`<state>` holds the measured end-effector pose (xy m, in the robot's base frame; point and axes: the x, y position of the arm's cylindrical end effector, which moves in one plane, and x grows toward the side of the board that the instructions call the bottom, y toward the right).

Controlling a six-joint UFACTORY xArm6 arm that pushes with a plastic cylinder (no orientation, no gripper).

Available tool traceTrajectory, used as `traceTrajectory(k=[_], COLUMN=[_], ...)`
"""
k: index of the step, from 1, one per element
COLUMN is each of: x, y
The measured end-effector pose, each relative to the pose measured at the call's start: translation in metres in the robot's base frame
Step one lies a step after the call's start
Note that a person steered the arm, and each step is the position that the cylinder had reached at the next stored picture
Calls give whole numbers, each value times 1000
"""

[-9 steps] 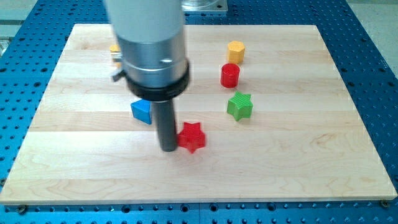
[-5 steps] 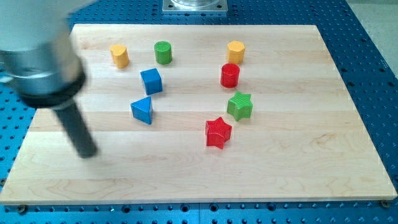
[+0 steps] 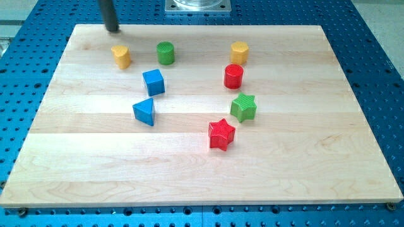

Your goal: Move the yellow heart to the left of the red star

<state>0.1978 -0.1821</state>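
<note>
My tip (image 3: pixel 112 29) is a bare rod with nothing to open or close. It stands at the board's (image 3: pixel 303 164) far left edge, touching no block. The yellow heart (image 3: pixel 121 56) sits near it, at five o'clock. The red star (image 3: pixel 221 133) lies well apart, at four o'clock from the heart, with the blue cube (image 3: pixel 153 82) and blue triangle (image 3: pixel 144 111) between them.
</note>
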Motion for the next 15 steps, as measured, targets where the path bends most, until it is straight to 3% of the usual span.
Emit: traceTrajectory(k=[3,8,10,12,13,15], x=[127,126,166,212,201,221], y=[16,25,25,-21,-49,-16])
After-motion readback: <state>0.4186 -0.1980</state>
